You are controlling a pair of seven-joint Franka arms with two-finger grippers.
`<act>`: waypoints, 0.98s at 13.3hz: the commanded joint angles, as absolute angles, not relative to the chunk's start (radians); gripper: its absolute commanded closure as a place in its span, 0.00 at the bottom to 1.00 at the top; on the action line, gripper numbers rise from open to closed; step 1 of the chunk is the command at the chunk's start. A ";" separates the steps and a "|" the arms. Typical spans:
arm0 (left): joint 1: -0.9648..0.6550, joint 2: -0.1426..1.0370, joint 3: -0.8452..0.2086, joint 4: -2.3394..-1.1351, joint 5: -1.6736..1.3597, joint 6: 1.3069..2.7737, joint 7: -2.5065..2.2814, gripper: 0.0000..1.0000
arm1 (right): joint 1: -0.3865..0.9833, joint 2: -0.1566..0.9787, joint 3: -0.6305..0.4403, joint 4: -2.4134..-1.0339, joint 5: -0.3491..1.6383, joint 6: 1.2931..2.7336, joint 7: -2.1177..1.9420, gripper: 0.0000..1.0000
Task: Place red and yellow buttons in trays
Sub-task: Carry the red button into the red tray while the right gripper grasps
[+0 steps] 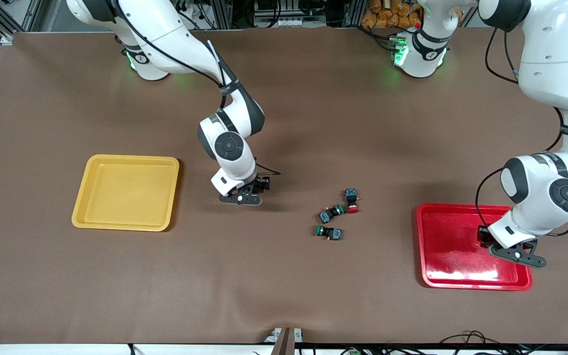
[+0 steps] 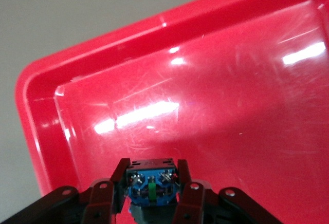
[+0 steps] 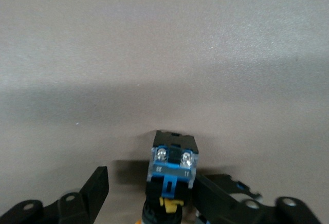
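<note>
Over the red tray (image 1: 466, 281) near the table's front edge at the left arm's end, the left gripper (image 2: 152, 196) pinches a button (image 2: 151, 188). Mid-table, a red-capped button (image 1: 351, 199) lies beside two green-capped switches (image 1: 329, 223). Near the yellow tray (image 1: 82, 207), the right gripper (image 3: 149, 196) sits low with jaws spread around a yellow-capped button (image 3: 172, 170), not clamping it.

Two green-capped switches (image 1: 327, 223) on brown table (image 1: 284, 296)

A black-and-blue button switch (image 2: 152, 187) is clamped between the left gripper's fingers (image 2: 152, 196) above the red tray (image 2: 216, 95).
</note>
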State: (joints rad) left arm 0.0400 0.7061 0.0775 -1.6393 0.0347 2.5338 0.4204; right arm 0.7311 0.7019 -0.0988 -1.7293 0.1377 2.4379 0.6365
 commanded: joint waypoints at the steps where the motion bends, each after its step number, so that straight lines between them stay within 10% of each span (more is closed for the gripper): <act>1: 0.034 0.738 0.075 -1.644 0.014 2.591 0.443 1.00 | 0.730 0.709 -0.103 -1.743 0.156 2.456 0.640 0.24; 3: 0.034 0.759 0.075 -1.644 0.008 2.612 0.442 1.00 | 0.730 0.709 -0.101 -1.743 0.158 2.456 0.640 0.48; 4: 0.034 0.770 0.075 -1.641 -0.012 2.617 0.442 0.73 | 0.732 0.709 -0.101 -1.741 0.169 2.457 0.643 0.71; 5: 0.034 0.770 0.075 -1.641 -0.032 2.618 0.442 0.01 | 0.738 0.709 -0.101 -1.738 0.201 2.457 0.644 0.92; 13: -0.127 0.591 0.074 -1.637 -0.034 2.372 0.131 0.00 | 0.726 0.696 -0.101 -1.614 0.267 2.308 0.649 1.00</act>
